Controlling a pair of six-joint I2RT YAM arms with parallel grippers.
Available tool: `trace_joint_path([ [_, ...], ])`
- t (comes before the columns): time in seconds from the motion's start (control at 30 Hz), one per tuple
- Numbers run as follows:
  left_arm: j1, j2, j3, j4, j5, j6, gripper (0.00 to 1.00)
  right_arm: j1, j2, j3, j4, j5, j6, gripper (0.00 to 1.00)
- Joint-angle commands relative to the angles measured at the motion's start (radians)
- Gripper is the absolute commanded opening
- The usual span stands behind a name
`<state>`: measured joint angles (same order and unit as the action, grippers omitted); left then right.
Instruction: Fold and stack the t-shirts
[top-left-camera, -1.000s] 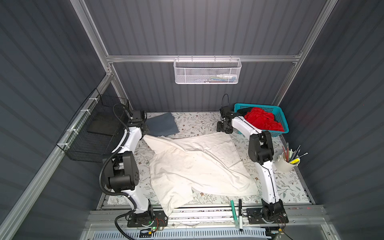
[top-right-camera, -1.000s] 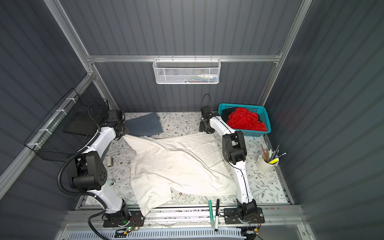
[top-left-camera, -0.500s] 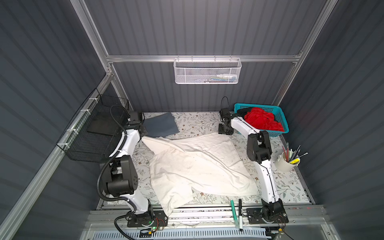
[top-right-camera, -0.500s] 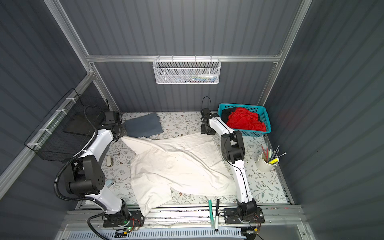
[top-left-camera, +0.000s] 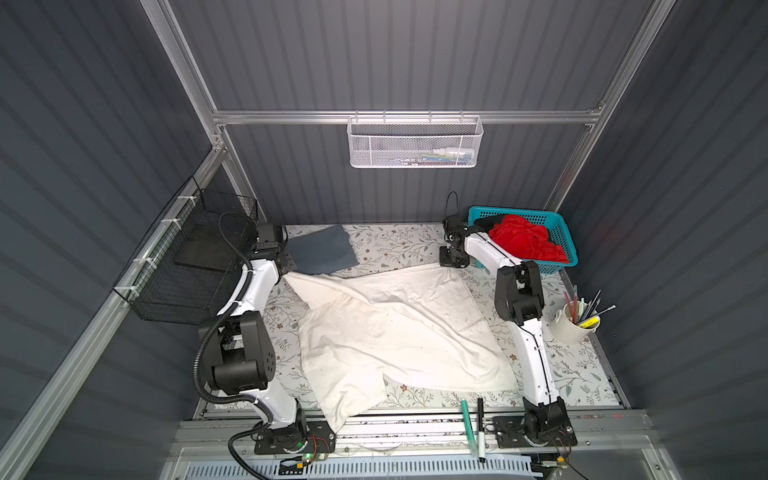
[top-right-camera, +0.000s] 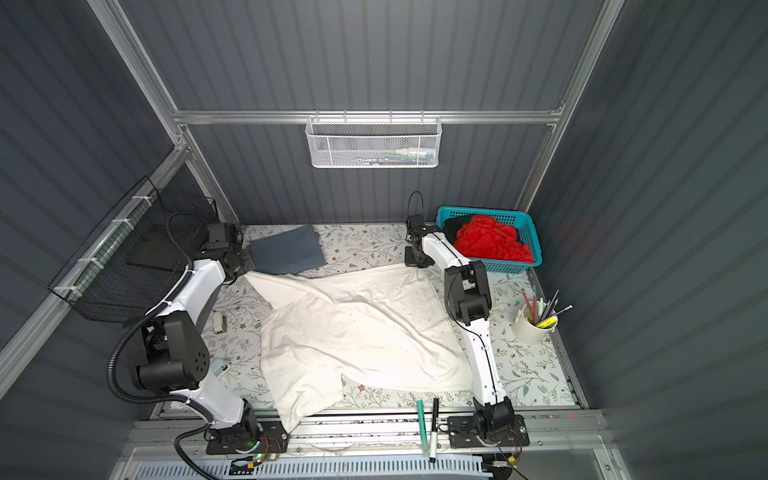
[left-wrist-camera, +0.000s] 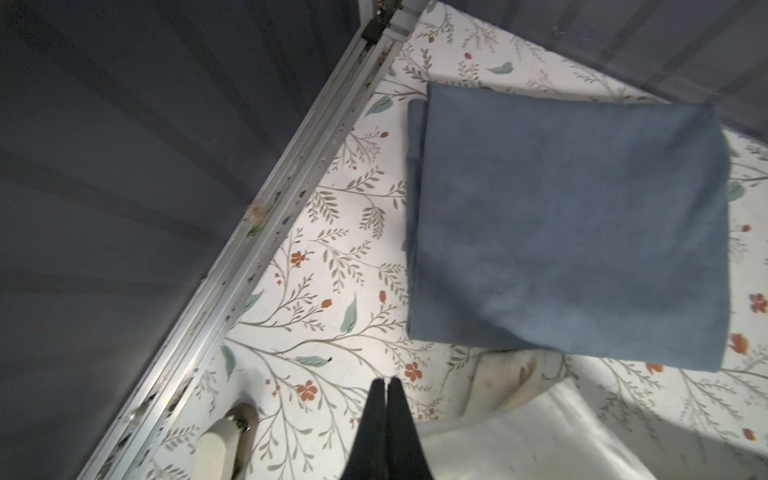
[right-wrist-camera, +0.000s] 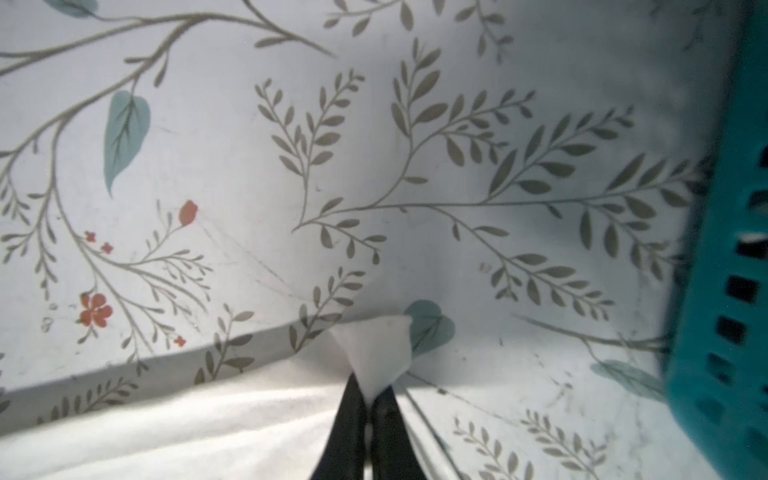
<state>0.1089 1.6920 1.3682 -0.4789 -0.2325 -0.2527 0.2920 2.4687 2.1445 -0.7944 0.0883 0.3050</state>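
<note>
Mostly flat, smudged off-white t-shirt (top-left-camera: 395, 332), rumpled.

Dark grey ribbed walls (top-left-camera: 415, 62) surround a floral table covering (top-left-camera: 399, 245); an aluminium rail (top-left-camera: 291, 117) across the upper centre carries a white mesh basket (top-left-camera: 414, 145).

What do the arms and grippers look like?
The left arm and right arm have white link shells and black joint housings. A thick black corrugated hose loops beside the left; a thin black cable runs along the right. The left gripper and right gripper have slim, black, tapered fingers.
</note>
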Motion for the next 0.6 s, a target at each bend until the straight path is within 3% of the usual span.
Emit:
trace_joint_path([
  [0.0, 0.023, 0.066, 0.077, 0.070, 0.157, 0.043, 0.00, -0.014, -0.088, -0.012, 0.017, 0.036, -0.057, 0.05],
  [0.27, 0.012, 0.223, 0.370, 0.113, 0.337, 0.043, 0.00, -0.064, -0.178, -0.057, 0.041, 0.037, -0.067, 0.02],
  [0.43, -0.018, 0.336, 0.580, 0.058, 0.330, 0.064, 0.00, -0.079, -0.239, -0.119, 0.112, 0.028, -0.078, 0.02],
  [0.57, -0.024, 0.373, 0.633, 0.068, 0.331, 0.057, 0.00, -0.083, -0.245, -0.121, 0.138, -0.021, -0.091, 0.03],
])
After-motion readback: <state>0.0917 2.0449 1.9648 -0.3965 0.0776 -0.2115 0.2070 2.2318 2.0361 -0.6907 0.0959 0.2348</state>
